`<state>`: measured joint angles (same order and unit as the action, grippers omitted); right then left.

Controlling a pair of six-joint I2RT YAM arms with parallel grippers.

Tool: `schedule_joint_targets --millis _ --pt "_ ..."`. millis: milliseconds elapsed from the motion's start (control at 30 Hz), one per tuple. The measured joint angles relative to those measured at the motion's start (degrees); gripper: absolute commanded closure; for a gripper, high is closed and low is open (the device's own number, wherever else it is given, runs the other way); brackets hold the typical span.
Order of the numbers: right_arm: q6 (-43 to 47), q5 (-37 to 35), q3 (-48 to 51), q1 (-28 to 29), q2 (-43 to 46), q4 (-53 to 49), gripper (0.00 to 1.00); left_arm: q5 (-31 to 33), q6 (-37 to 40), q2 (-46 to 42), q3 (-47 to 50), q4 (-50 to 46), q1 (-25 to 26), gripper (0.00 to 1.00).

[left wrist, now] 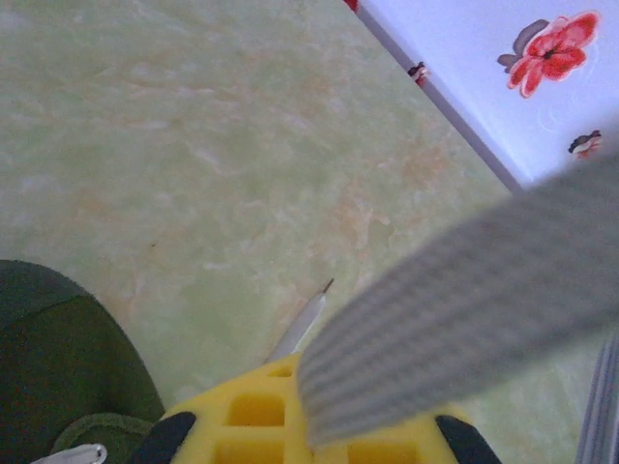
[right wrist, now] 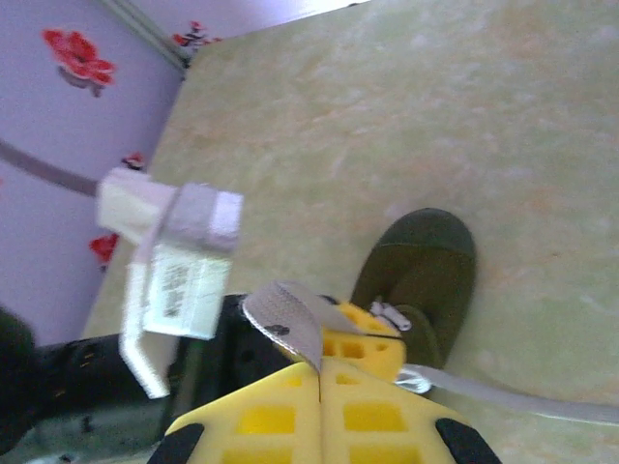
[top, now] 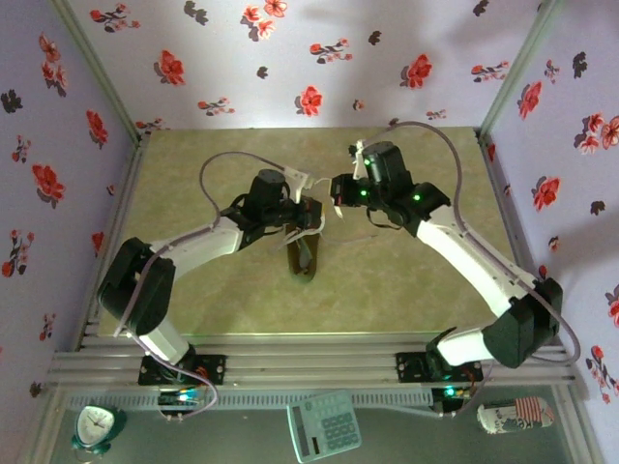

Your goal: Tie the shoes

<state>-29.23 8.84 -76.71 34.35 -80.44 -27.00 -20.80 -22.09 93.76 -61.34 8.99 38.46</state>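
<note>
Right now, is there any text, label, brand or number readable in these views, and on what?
No text can be read.
Label on the white box in the right wrist view: print blurred.
Calculator keys: too small.
Clock face: too small.
Patterned can: too small.

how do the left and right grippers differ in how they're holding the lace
The lace in the left gripper runs out straight as one broad strip; in the right gripper it folds into a short loop above the fingertips. From above, the left gripper sits over the shoe, the right gripper farther back and to its right. Both have yellow fingertips shut on white lace.
</note>
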Motion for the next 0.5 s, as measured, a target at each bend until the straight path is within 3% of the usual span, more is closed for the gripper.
schedule_joint_targets --millis 500 --pt "6.4 -8.8 -13.7 -0.6 -20.7 -2.3 1.00 6.8 0.1 -6.8 0.8 -8.8 -2.8 1.00"
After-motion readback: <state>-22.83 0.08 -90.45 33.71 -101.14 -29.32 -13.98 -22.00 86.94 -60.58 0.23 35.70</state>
